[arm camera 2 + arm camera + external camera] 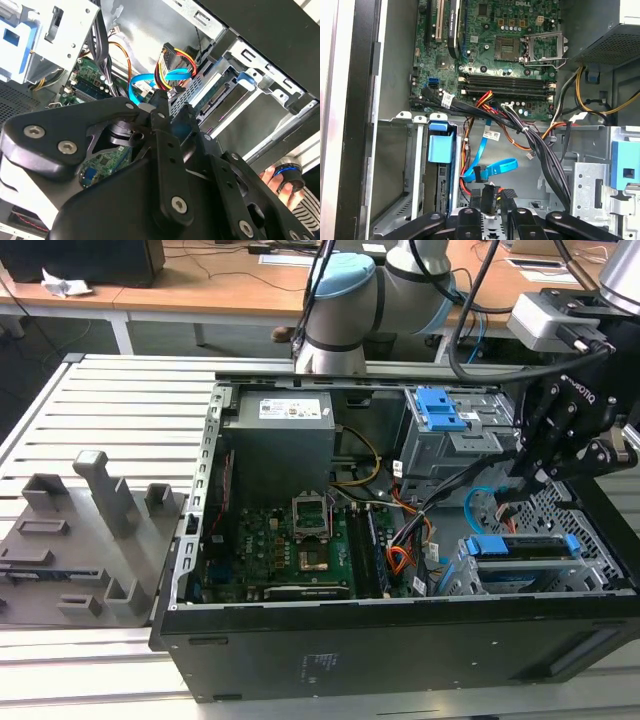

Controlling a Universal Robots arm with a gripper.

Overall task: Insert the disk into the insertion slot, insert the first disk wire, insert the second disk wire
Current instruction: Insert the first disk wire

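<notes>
Inside the open computer case (400,640), the gripper (492,210) is part open around a dark plug (490,192); squaring it to the disk (520,547) is looking crucial.

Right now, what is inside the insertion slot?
The disk, in its blue carrier, sits inside the insertion slot. The slot's metal walls cover its label and most of its body.

The hand (171,102) is near the second disk wire (142,80).

Legible print: "DELL" on the motherboard, "ROBOTIQ" on the gripper (power supply label (295,408) too small).
</notes>
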